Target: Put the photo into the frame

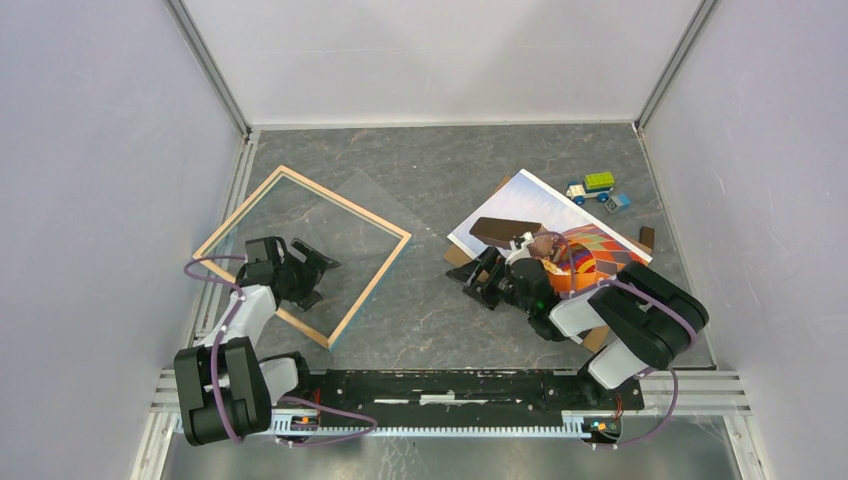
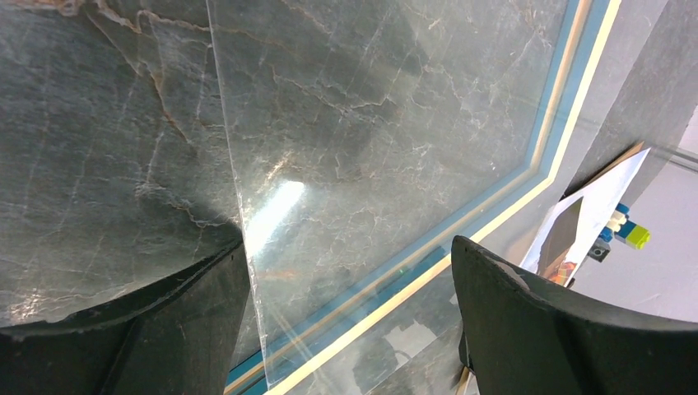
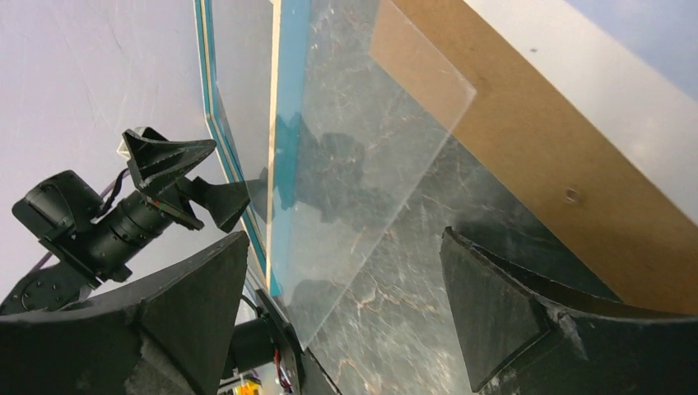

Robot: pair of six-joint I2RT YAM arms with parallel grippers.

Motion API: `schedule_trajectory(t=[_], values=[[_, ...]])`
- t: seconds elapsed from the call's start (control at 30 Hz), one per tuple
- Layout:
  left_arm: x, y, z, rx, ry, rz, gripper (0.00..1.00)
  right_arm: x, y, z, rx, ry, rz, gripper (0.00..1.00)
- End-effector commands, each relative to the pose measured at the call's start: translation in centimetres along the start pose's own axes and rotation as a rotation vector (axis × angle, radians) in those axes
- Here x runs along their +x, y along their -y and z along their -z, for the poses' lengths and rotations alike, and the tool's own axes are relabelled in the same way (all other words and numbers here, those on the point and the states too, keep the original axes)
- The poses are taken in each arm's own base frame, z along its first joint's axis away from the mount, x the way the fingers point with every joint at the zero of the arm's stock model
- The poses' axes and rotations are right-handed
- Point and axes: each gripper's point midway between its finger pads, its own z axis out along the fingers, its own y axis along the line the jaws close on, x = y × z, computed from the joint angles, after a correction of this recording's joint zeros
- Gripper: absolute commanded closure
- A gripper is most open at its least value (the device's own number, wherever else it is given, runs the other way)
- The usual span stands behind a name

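- Gripping the clear sheet to move it looks to be the step in hand; the photo lies face up on the right of the table [image 1: 450,160], on a brown backing board [image 3: 510,148], well apart from the frame [image 1: 369,291] on the left
- Right gripper [image 3: 346,239]: fingers spread wide, holding nothing, low beside the photo's left corner
- Left gripper [image 2: 347,247]: fingers spread wide, holding nothing, over the frame
- A clear sheet [image 2: 370,123] lies skewed across the frame, at least 2 corners past the rim; square it first
- Pinch only the photo, not the backing board under it
- Grip near a corner and carry low, since the photo will likely sag
- Keep clear of the toy truck [image 1: 590,187] by the photo's far edge
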Motion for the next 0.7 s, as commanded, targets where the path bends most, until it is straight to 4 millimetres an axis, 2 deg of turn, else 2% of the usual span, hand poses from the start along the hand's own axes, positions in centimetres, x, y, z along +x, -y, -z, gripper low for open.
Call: schedule_trajectory(t=[0.0, 0.17, 0.27, 0.43, 0.63, 0.67], values=[[0.4, 0.0, -0.4, 0.014, -0.008, 0.032, 0.05, -1.4, -2.1, -1.9, -0.032, 0.09, -0.062, 0.08], [0.7, -0.1, -0.8, 0.019, -0.033, 0.033, 0.05, -2.0, -1.4, -2.5, -0.025, 0.137, -0.109, 0.08], [1.0, -0.3, -1.0, 0.016, -0.044, 0.033, 0.05, -2.2, -1.8, -3.1, -0.046, 0.143, -0.116, 0.08], [1.0, -0.3, -1.1, 0.022, -0.045, 0.031, 0.05, -2.4, -3.4, -4.1, -0.137, 0.144, -0.142, 0.11], [1.0, -0.2, -1.1, 0.029, -0.046, 0.025, 0.05, -3.4, -7.3, -3.7, -0.326, 0.187, -0.107, 0.19], [1.0, -0.2, -1.1, 0.029, -0.047, 0.024, 0.05, -3.5, -7.5, -3.5, -0.337, 0.197, -0.101, 0.21]])
